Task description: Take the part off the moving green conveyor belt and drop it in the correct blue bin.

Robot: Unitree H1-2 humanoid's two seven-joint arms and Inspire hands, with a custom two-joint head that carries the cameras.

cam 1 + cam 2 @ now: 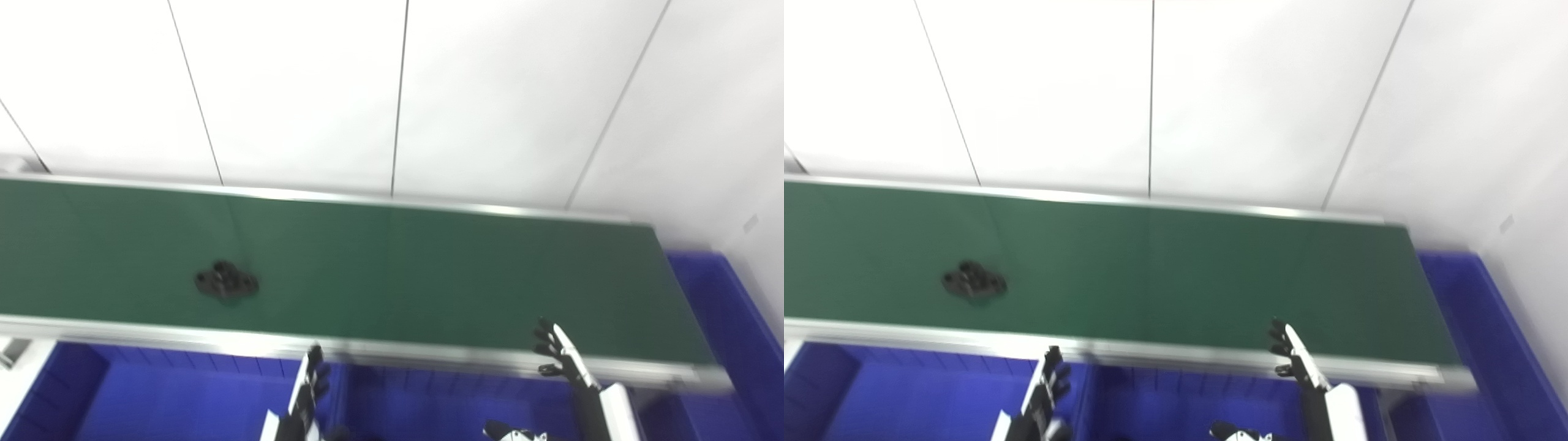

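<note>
Both empty hands flank bins; part (226, 283) lies lengthwise along belt (429, 275).

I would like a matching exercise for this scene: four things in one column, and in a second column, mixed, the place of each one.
Things:
1. black part
2. left hand
3. right hand
4. blue bin at the belt's end

Places:
A. fingertips over the belt's near edge, on the right
B. beyond the right end of the green belt
C. lying on the belt, left of middle
D. raised in front of the belt's near rail

Pairs: 1-C, 2-D, 3-A, 4-B
</note>
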